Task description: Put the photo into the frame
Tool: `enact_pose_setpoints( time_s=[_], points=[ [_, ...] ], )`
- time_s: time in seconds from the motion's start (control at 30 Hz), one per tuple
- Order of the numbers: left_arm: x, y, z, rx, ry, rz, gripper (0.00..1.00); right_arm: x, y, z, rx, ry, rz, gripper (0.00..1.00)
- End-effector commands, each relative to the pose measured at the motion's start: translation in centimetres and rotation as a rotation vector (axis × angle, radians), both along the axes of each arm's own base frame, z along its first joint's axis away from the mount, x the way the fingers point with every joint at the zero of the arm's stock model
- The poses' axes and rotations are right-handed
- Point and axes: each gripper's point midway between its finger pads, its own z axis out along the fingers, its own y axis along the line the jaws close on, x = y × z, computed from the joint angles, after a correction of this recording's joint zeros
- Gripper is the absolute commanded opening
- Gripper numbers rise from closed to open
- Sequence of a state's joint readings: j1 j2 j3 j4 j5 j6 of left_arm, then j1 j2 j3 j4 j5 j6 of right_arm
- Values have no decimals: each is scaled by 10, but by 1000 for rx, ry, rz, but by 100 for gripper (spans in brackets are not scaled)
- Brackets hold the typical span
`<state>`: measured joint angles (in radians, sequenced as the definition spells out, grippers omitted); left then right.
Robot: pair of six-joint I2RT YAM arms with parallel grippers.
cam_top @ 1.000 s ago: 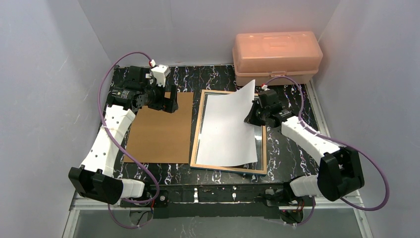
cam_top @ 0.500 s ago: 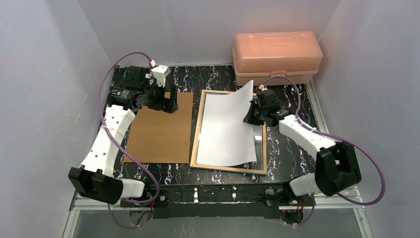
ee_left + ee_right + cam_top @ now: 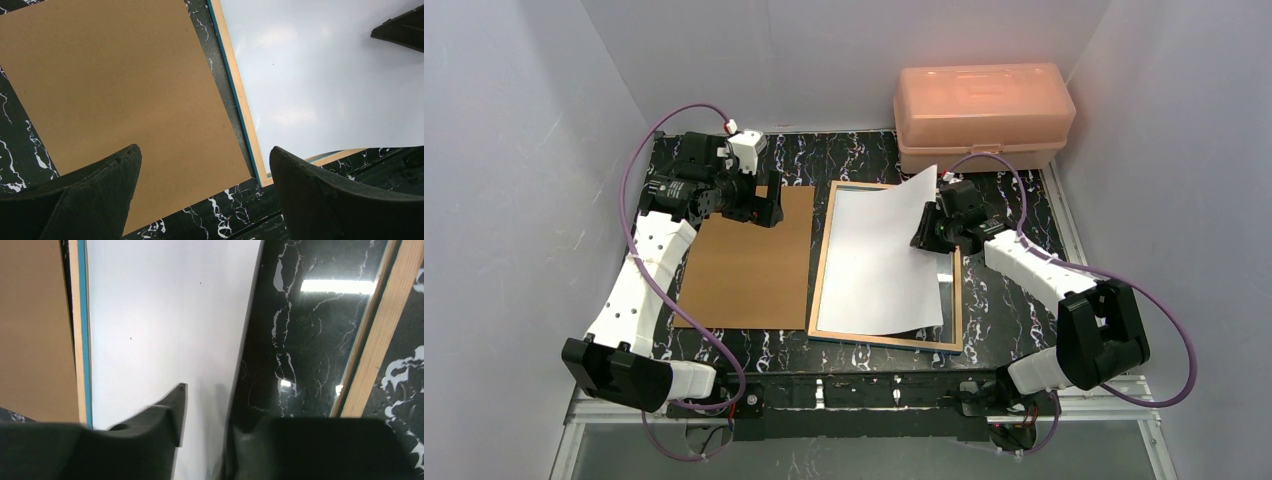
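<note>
Top external view first: we've got the photo point(image 3: 879, 265) lying white side up inside the frame point(image 3: 817, 290) at the middle of the picture. Its upper right corner is lifted off the glass pane point(image 3: 946, 270). The right tool point(image 3: 927, 232) is opening at the photo's right edge, and the right wrist view bears it out, with one finger point(image 3: 170, 412) on top of the sheet and the other underneath.

Over at upper left, the left tool point(image 3: 767, 208) hangs with its fingers spread wide and nothing between them, above the far end of the brown backing board point(image 3: 739, 265) that lies flat on the table point(image 3: 994, 320) beside the frame.

How do we finish this cleanly? By our reading, the sheet wants lowering gently, right edge last, so it settles flat within the wooden rim instead of riding up on it. A strip of bare glass shows right of the sheet, so a small nudge that way looks needed. The paper is thin and it bows, so we'd release low, not from height. The open left tool could steady the sheet's left edge if it skates.

Any writing? None that we can read: the printed face is down, and the pink box point(image 3: 984, 110) at upper right shows no legible label.
</note>
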<state>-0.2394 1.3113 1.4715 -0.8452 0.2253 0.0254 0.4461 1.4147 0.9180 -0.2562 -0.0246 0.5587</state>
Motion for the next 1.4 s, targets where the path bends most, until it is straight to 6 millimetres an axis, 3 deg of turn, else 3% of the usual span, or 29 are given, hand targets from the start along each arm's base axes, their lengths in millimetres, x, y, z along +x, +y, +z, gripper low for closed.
enact_pose_setpoints(
  time_s=[0.0, 0.1, 0.23, 0.37, 0.5, 0.6, 0.67, 0.73, 0.83, 1.0, 1.1, 1.2, 1.23, 1.33, 1.37],
  points=[
    [-5, 0, 14, -15, -25, -7, 98, 3, -12, -1, -63, -29, -11, 50],
    [-5, 0, 15, -14, -26, -8, 98, 3, -22, -2, -108, -38, -37, 79],
    [-6, 1, 14, -7, -7, -8, 99, 4, -43, -1, -228, -30, -70, 96],
    [-3, 5, 10, -15, 19, 10, 99, 4, -66, 4, -329, -23, -127, 99],
    [5, 14, 6, -28, 47, 35, 99, 10, -78, 25, -346, -83, -191, 99],
    [12, 23, 6, -31, 57, 56, 98, 14, -79, 41, -333, -113, -216, 99],
    [18, 30, 7, -32, 54, 66, 98, 15, -69, 51, -287, -128, -205, 99],
    [26, 42, 6, -24, 59, 83, 98, 17, -47, 63, -218, -161, -178, 99],
    [40, 67, -3, -10, 86, 114, 98, 18, 4, 80, -131, -194, -104, 99],
    [54, 130, -32, 29, 174, 191, 95, 6, 121, 92, -35, -210, 75, 99],
    [56, 171, -56, 64, 237, 236, 80, 2, 184, 88, 24, -180, 152, 99],
    [52, 208, -83, 103, 312, 290, 60, 5, 232, 83, 33, -161, 203, 99],
    [50, 219, -90, 121, 333, 306, 54, 8, 246, 68, 12, -137, 212, 99],
    [47, 243, -113, 150, 385, 349, 42, 15, 273, 54, 1, -103, 220, 99],
    [46, 248, -120, 165, 393, 356, 41, 17, 276, 41, -12, -76, 216, 99]
  ],
)
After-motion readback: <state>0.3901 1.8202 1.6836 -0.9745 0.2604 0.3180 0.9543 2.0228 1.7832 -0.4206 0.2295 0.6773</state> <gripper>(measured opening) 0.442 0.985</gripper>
